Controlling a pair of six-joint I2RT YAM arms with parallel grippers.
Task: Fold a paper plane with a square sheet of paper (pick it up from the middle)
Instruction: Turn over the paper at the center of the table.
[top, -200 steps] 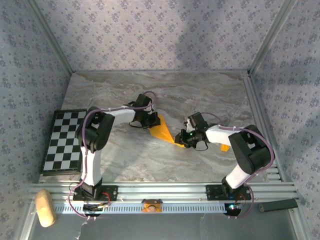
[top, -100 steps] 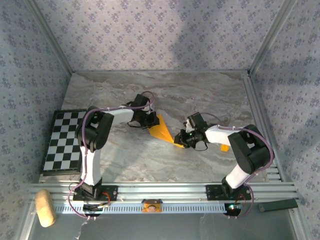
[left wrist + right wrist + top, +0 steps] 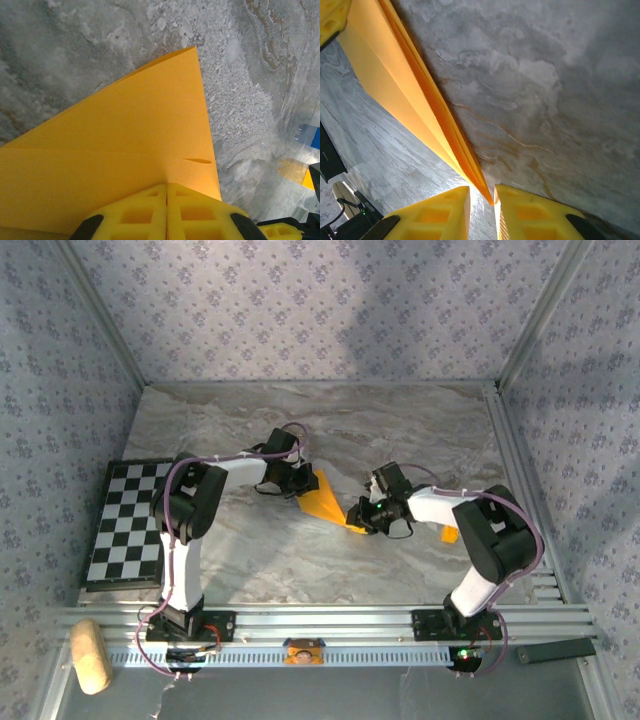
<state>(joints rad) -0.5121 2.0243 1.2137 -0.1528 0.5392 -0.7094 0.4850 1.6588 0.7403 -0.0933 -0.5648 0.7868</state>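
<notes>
Being pinched at its far-left end by the closed left gripper (image 3: 166,187), the slim orange-yellow paper plane (image 3: 325,502), midway across the grey marbled table (image 3: 290,565), was straddled at its near-right tip by the barely parted right gripper (image 3: 481,194), by whose off-centre closing that point could be crumpled.

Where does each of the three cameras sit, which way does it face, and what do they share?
Top external: above and behind the arm bases, looking down on the table; both whole arms show, left gripper and right gripper at the paper plane.
Left wrist: on the left arm, looking past its shut yellow fingers at the plane's wide end.
Right wrist: on the right arm, looking past its fingers along the pointed nose.
Shared: all three see the plane.
</notes>
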